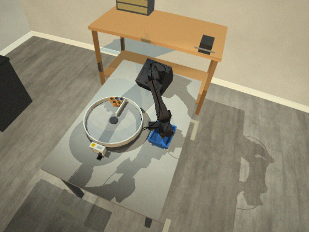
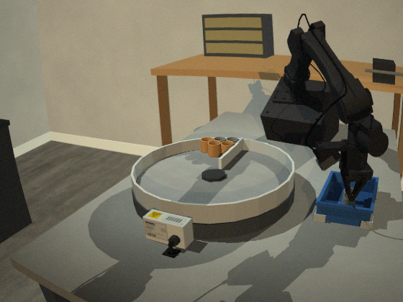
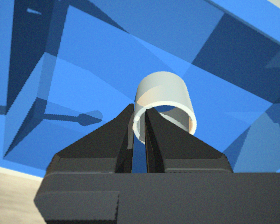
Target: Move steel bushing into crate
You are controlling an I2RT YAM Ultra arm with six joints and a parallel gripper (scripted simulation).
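The grey desk (image 2: 108,253) carries everything: a wide round turntable (image 2: 212,210) with a cream rim, the arm's dark base block (image 2: 288,120), and a small blue crate (image 2: 336,210) just beside the turntable on its far-right side. Behind stands a wooden workbench (image 2: 216,67) with a drawer cabinet (image 2: 235,35).

On the turntable a divider bar (image 2: 230,154) runs out from near the dark hub (image 2: 214,175), and the remaining bushings (image 2: 217,145), orange ones in front and grey steel ones behind, cluster against it at the far rim. A small control box (image 2: 167,228) sits at the turntable's near edge.

The arm reaches over and down into the crate. The end effector (image 3: 141,131) is closed on the wall of one steel bushing (image 3: 165,100): one finger is inside the bore and the other outside. The bushing hangs low within the crate, with blue walls on all sides in the wrist view; whether it touches the floor cannot be told.

The step in hand looks like the placement, with the carry done. The next move calls for opening the fingers to let the bushing settle, then lifting straight up so the inner finger clears the bore without dragging the bushing out or tipping it.
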